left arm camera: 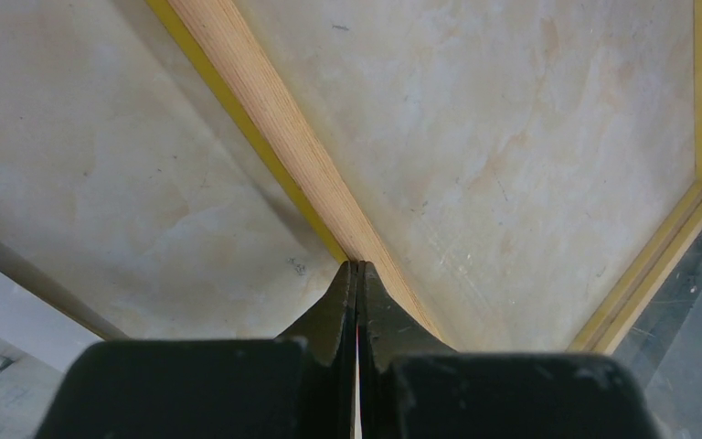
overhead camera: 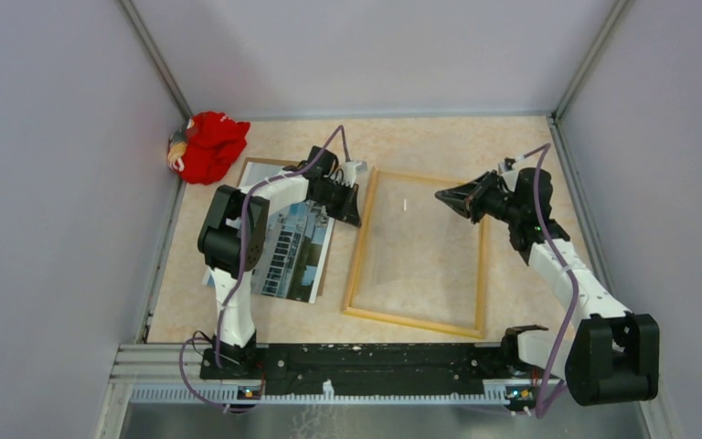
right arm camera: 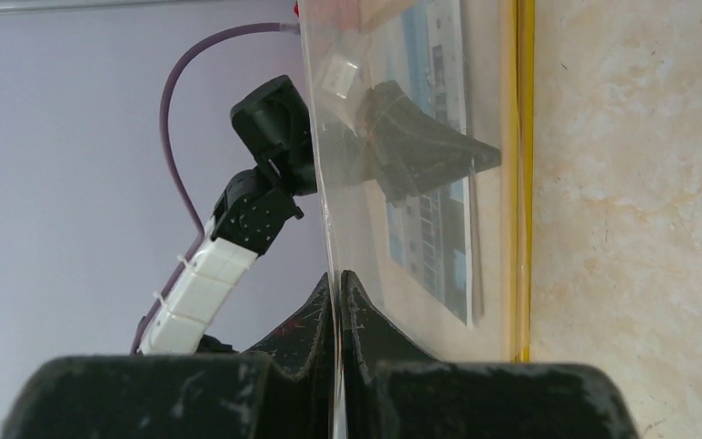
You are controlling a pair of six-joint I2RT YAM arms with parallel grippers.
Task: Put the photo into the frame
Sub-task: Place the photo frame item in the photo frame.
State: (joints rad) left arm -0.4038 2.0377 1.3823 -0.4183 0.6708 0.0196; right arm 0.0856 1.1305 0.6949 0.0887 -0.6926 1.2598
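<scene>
The frame (overhead camera: 416,315) lies flat mid-table, wood-coloured back up; its yellow edge shows in the left wrist view (left arm camera: 274,128) and the right wrist view (right arm camera: 523,183). The photo (overhead camera: 294,247) lies picture up to the frame's left, and shows through the sheet in the right wrist view (right arm camera: 439,229). My right gripper (overhead camera: 441,195) (right arm camera: 336,274) is shut on the edge of a clear sheet (right arm camera: 393,274), held tilted over the frame. My left gripper (overhead camera: 355,218) (left arm camera: 358,265) is shut, its tips at the frame's left rail; I see nothing between them.
A brown backing board (overhead camera: 258,166) lies under the photo, showing at its far edge. A red cloth bundle (overhead camera: 208,146) sits in the far left corner. Grey walls close in the table on the left, back and right.
</scene>
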